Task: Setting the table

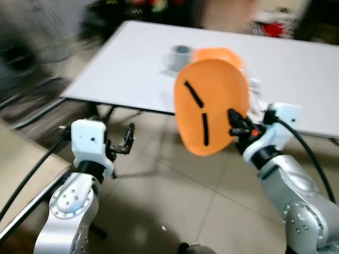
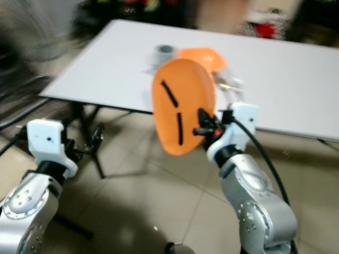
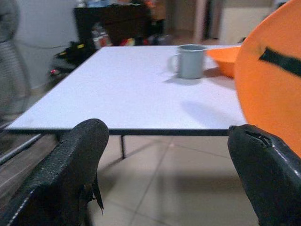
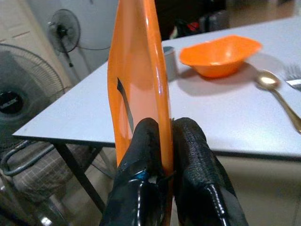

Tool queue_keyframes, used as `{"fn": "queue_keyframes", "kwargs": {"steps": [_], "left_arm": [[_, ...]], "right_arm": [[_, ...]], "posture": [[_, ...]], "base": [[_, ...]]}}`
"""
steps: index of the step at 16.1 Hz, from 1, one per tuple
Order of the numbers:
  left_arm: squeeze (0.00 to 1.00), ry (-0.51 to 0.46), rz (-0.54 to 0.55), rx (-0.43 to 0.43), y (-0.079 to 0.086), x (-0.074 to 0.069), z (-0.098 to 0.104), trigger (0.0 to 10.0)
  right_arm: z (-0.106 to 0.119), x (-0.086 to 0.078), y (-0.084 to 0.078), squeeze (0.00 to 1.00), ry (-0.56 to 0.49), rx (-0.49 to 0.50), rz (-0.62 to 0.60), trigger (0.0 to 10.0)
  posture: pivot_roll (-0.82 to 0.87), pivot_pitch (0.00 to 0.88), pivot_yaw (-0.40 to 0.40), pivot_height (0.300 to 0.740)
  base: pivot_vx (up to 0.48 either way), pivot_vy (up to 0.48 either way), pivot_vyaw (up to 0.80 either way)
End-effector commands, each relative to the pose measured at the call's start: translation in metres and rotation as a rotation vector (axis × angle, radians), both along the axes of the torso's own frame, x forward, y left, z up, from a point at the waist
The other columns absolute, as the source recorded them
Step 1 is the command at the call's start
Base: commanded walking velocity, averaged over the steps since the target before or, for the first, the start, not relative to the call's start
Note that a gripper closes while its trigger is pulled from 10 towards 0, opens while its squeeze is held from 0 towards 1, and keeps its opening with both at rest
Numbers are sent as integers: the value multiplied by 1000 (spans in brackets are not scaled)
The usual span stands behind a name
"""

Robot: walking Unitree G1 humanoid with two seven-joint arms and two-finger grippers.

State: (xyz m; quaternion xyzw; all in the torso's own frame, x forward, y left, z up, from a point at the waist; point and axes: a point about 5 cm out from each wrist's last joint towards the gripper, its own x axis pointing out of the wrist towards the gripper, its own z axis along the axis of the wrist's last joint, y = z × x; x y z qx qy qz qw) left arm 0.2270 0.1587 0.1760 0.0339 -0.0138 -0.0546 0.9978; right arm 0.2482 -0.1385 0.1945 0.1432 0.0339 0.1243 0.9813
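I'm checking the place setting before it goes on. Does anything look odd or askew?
The orange plate is held on edge, pinched at its rim by the right hand, off the white table. Nothing on the table looks spilled or damaged.

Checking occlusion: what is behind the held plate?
Behind the plate, on the table, show a mug and a bowl's rim; the bowl's remainder is covered.

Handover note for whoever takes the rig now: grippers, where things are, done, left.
Right gripper: shut on orange plate, held on edge, short of the white table.
Left gripper: open, empty, raised before the table edge.
On table: grey mug, orange bowl, spoon.
Done: mug, bowl, spoon out.
Left: lay the plate flat on the table.
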Motion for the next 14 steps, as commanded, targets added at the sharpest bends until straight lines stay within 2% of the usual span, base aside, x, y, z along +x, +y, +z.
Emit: {"fn": "queue_keyframes", "kwargs": {"steps": [1,2,5,8,14], "left_arm": [[0,-6,-5,-12,-1,0,2,10000],[0,-4,-3,-17,0,0,2,10000],[0,-3,2,-10,3,-1,2,10000],[0,0,14,4,8,-2,1,10000],[0,2,44,18,18,-6,0,10000]], "right_arm": [[7,1,2,0,-26,14,27,10000],[4,2,2,0,-12,22,29,10000],[3,4,3,0,-8,37,51,10000],[1,5,8,0,-28,-16,109,10000],[-4,5,11,0,-36,-63,138,10000]], "posture": [[-48,62,-2,740],[-46,61,-3,740],[-41,56,-5,740],[-37,52,-12,740],[-28,49,-37,740]], "base": [[0,0,-800],[251,0,-800],[334,0,0],[341,0,0],[342,0,0]]}}
